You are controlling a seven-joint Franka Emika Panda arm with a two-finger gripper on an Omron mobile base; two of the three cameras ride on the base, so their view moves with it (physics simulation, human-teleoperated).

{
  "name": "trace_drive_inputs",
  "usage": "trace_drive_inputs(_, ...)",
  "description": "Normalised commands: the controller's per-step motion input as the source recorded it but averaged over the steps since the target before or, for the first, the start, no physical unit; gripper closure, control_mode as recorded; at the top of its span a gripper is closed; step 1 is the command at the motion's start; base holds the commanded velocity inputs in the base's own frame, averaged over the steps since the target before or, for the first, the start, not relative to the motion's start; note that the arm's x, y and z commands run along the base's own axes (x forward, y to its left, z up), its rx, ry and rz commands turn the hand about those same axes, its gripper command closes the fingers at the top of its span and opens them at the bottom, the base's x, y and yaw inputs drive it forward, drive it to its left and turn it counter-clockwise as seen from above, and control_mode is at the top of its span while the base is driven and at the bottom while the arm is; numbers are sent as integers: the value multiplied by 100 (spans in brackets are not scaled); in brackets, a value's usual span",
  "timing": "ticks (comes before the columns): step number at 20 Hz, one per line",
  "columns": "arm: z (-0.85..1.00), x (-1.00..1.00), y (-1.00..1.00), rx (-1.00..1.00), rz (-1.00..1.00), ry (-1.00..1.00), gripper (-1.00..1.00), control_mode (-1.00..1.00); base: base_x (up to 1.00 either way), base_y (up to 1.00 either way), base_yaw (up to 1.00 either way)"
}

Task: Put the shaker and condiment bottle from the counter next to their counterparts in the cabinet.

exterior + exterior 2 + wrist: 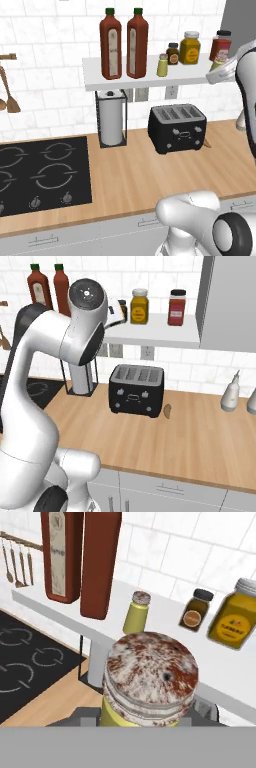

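Hand view has a shaker (150,684) right up close at the bottom, grey speckled cap and yellow-green body, sitting between the tips of the end effector (145,714), which is clenched on it. So the shaker is off the table (165,175) and up at shelf (150,75) height.

Using the toaster (177,127) as the landmark: the shelf runs along the wall above it. Up and left of the toaster two bottles (111,44) stand side by side on the shelf, nearly touching. The second shaker (162,65) stands almost straight above the toaster, just right of the bottles. Further right come a small dark jar (173,53), a mustard-yellow jar (190,48) and a red jar (220,46).

Left of the toaster is a paper towel holder (111,117), and further left the hob (42,172). Right base view shows a white dispenser (230,393) well right of the toaster.
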Motion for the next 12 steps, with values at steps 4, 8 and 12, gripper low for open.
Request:
trace_drive_inputs(4,0,41,38,0,1,3,100,-100,0,0,0)
trace_drive_inputs(8,0,52,19,0,4,0,100,-100,0,0,0)
trace_drive_inputs(12,-21,27,-3,0,13,2,100,-100,0,0,0)
